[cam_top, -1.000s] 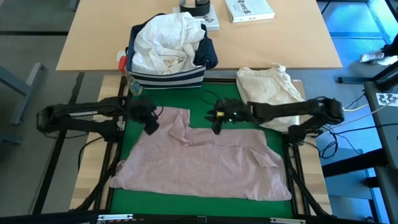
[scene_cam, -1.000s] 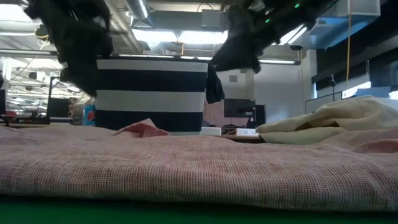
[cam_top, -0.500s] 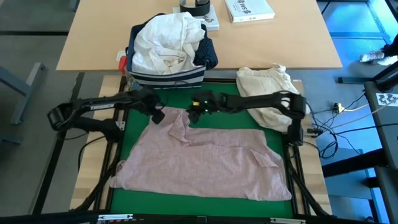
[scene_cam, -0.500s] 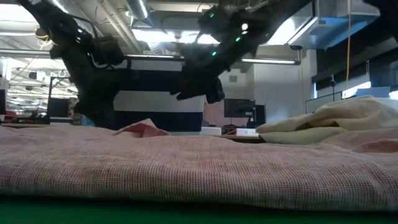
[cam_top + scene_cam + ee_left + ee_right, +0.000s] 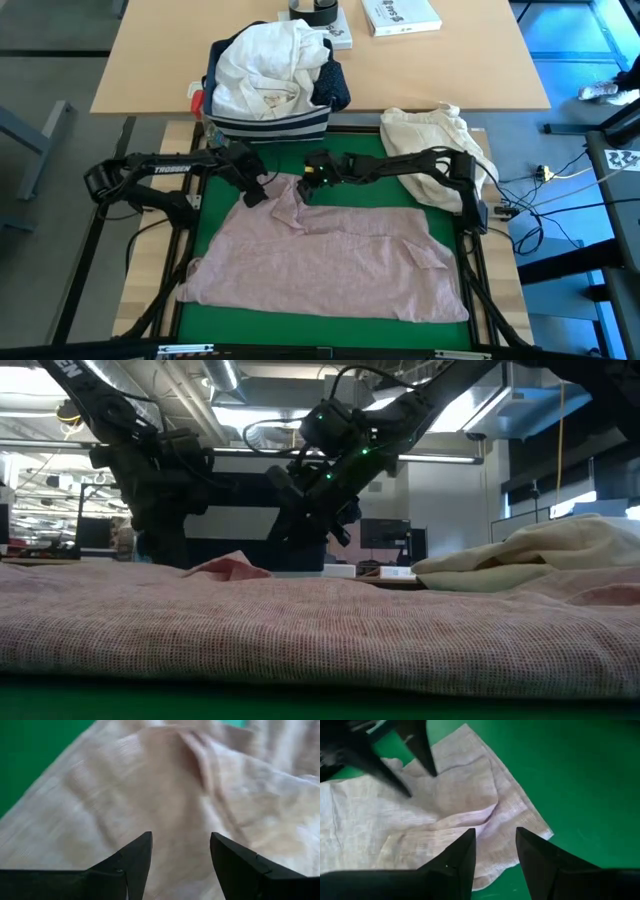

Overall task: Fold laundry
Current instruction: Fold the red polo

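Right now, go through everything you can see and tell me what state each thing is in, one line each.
pale pink top: spread flat on the green mat, far corner rumpled.
left gripper: open, over the top's far left edge, holding nothing.
right gripper: open, over the top's rumpled far corner, holding nothing.
striped bin: upright, heaped with laundry.
white shirt: crumpled in the bin.
cream cloth bundle: bunched up over the mat's far right corner.

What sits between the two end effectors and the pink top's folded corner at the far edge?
Nothing visible. The left end effector and right end effector both hang open just above the pale pink top, at its rumpled far corner, with only bare cloth and green mat beneath them.
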